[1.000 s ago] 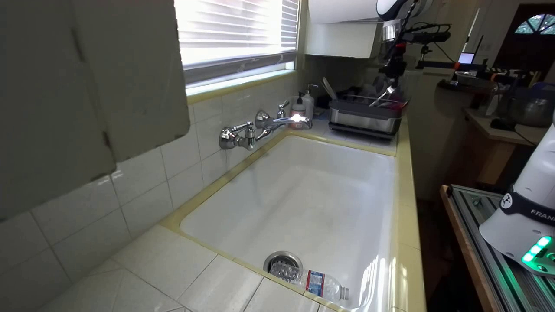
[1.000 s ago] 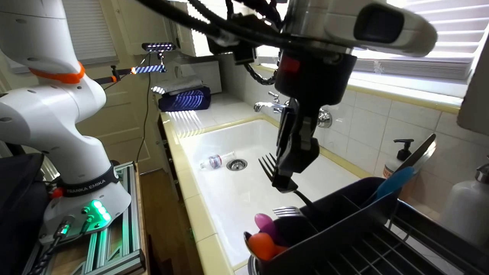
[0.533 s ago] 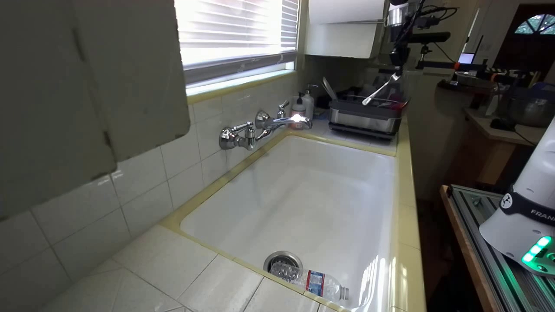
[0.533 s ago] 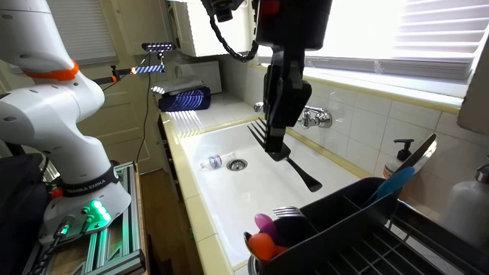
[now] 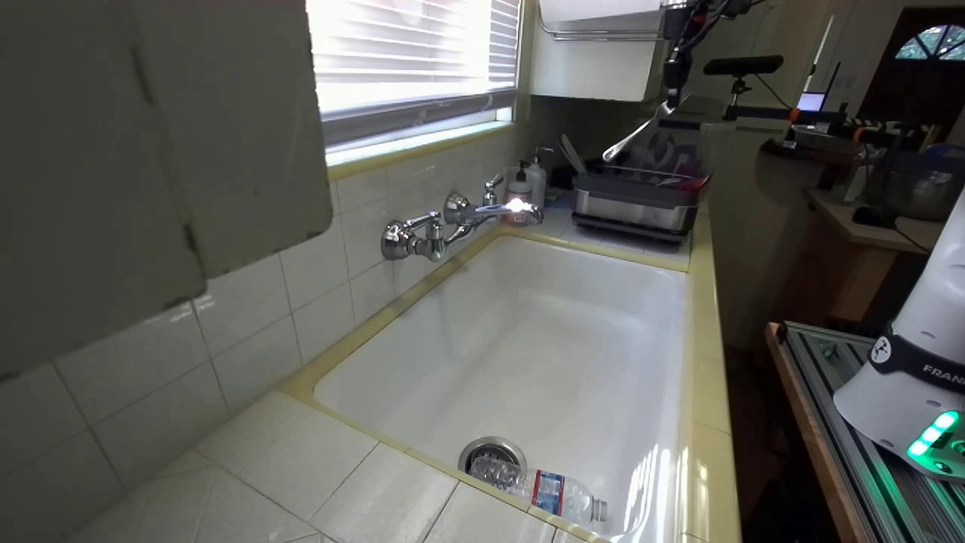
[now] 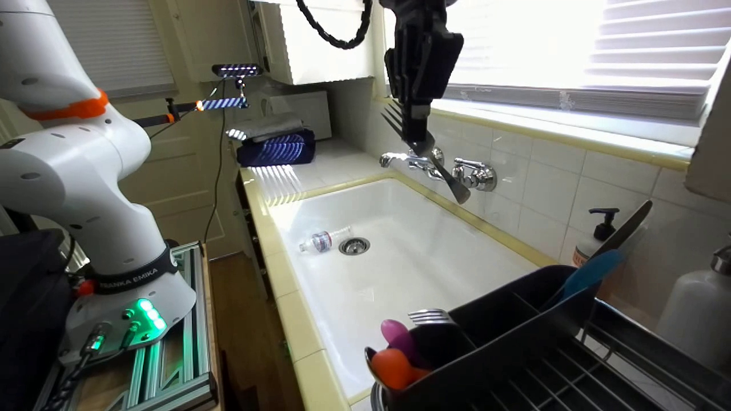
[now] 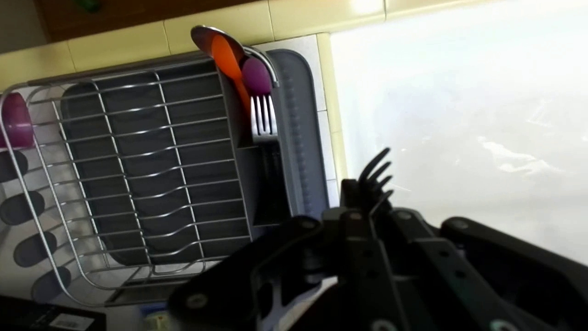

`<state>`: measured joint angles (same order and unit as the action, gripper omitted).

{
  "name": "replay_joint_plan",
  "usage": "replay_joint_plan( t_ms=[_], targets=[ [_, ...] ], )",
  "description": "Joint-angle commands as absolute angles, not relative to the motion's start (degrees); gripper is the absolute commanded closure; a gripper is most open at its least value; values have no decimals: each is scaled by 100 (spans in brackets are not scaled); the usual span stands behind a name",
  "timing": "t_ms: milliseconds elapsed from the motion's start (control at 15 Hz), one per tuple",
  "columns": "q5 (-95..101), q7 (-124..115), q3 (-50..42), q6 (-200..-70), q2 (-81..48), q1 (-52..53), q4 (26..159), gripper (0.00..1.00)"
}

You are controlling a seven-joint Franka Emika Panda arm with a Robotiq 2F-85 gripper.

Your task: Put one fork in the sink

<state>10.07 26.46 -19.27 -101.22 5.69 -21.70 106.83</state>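
Note:
My gripper (image 6: 416, 134) is shut on a fork (image 6: 448, 177), whose tines and handle stick out on opposite sides of the fingers. The handle slants downward, and in an exterior view the same fork (image 5: 632, 142) hangs in the air at the height of the dish rack's top or higher. From the wrist, the dark tines (image 7: 377, 169) show past the fingertips, over the border between rack and basin. The cream-white sink (image 6: 388, 285) lies below, with its round drain (image 6: 354, 246) at the far end. Its middle section is hidden under the fingers.
Beside the basin stands a dish rack (image 7: 174, 151) with a dark cutlery holder. In it are another fork (image 7: 264, 119), an orange spoon (image 7: 226, 57) and a purple one (image 7: 256, 76). A plastic bottle (image 6: 321, 241) lies near the drain. Chrome taps (image 5: 467, 219) project from the wall.
My gripper has risen, carrying the fork up and out of the cutlery holder, where its handle end was a second ago. The holder's other cutlery has stayed put.

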Motion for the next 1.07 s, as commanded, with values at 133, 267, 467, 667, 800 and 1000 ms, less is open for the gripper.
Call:
replay_joint_plan(
  t_ms=[133, 267, 467, 667, 800, 1000],
  targets=[
    [1027, 2860, -1810, -10346, 928, -1763, 11319, 99],
    [1033, 2779, -1758, -10778, 941, -1664, 11643, 99],
    [1006, 2863, -1777, -11342, 670, -1604, 12081, 99],
    [922, 3014, -1797, -11775, 283, -1611, 12368, 99],
    [757, 3213, -1807, -12130, -14, -1644, 12502, 99],
    [223, 3437, -1771, -12777, -391, -1731, 12639, 99]
  ],
)
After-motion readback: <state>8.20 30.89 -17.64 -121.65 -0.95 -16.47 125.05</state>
